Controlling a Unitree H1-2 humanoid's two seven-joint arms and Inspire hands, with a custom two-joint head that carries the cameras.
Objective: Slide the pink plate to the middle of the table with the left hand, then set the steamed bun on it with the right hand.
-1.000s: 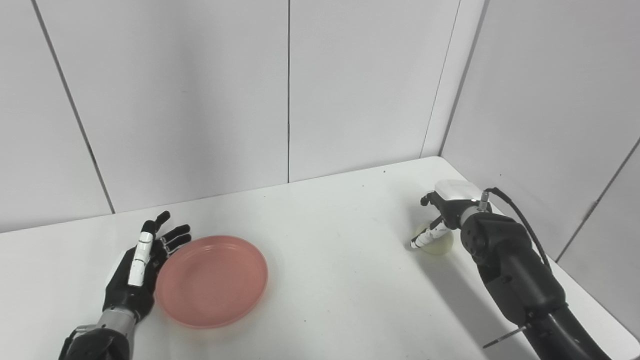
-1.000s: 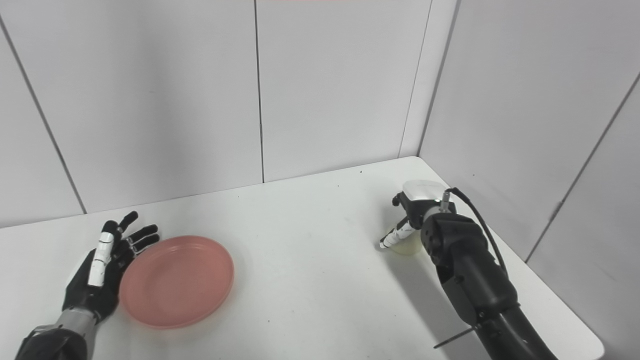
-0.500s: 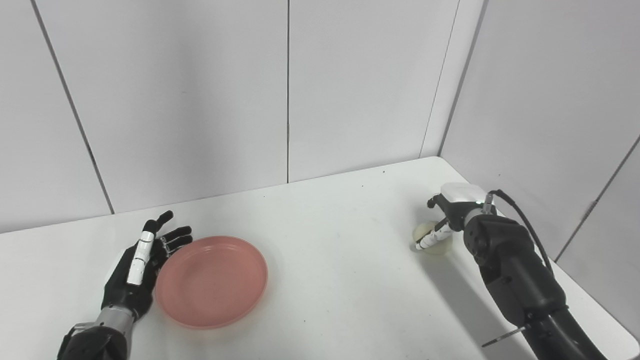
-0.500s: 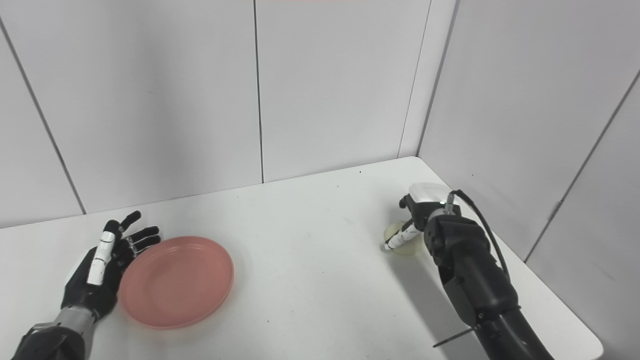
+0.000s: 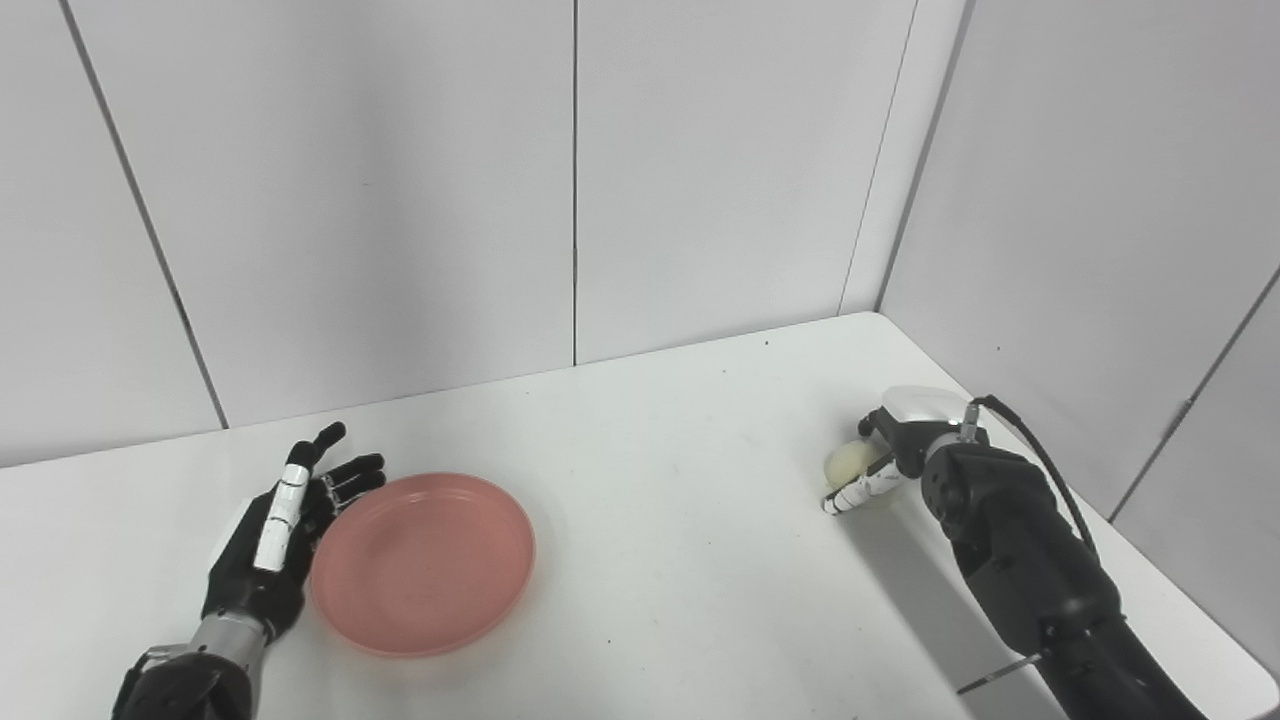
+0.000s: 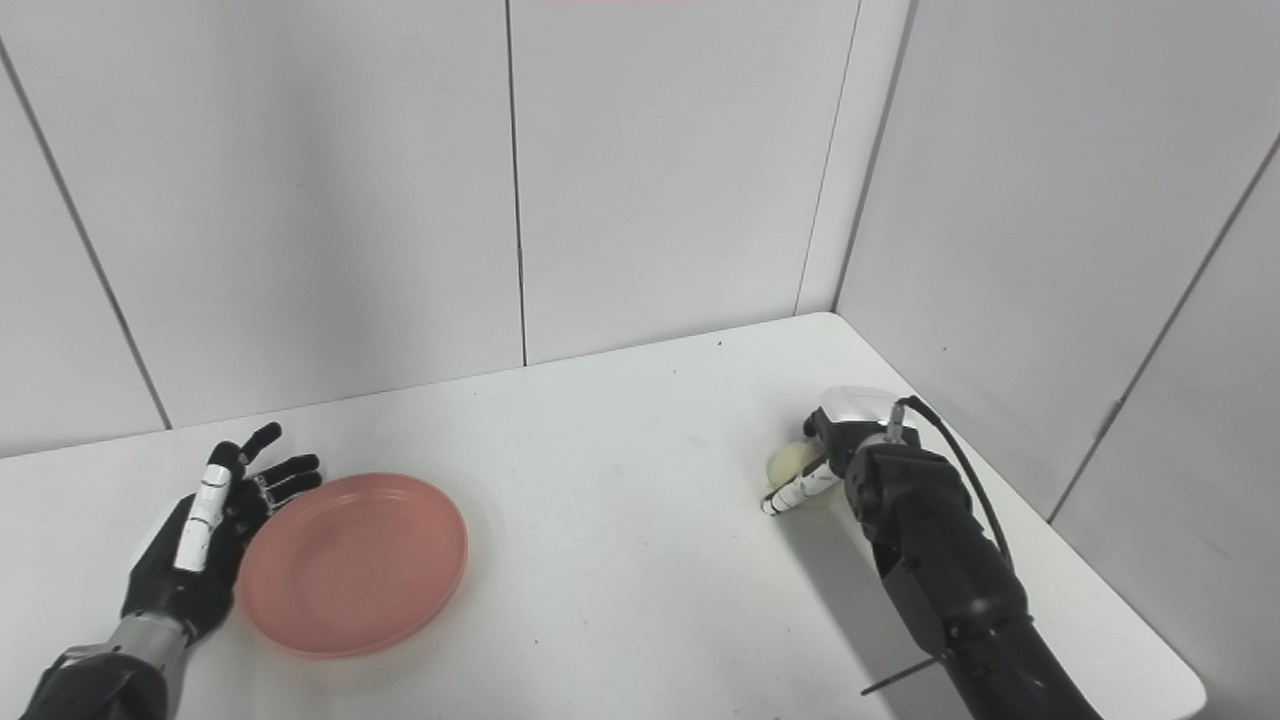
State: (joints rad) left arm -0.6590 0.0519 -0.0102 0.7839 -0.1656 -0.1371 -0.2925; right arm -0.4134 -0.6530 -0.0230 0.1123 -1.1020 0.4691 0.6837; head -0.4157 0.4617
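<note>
the plate (image 5: 425, 562) is looking like smooth pink plastic with a soft sheen. the table (image 5: 660, 470) is showing a matt white top with small dark specks. the bun (image 5: 848, 462) is looking pale, smooth and dull. both hands, left (image 5: 272, 545) and right (image 5: 895, 452), are showing black and white hard plastic.

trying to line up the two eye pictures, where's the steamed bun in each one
Left eye view: the steamed bun sits at the right, near the table's far right corner, partly behind the right hand.
Right eye view: the bun is right of centre, again against that hand.
Shared landmark: the pink plate at lower left, beside the left hand.
</note>
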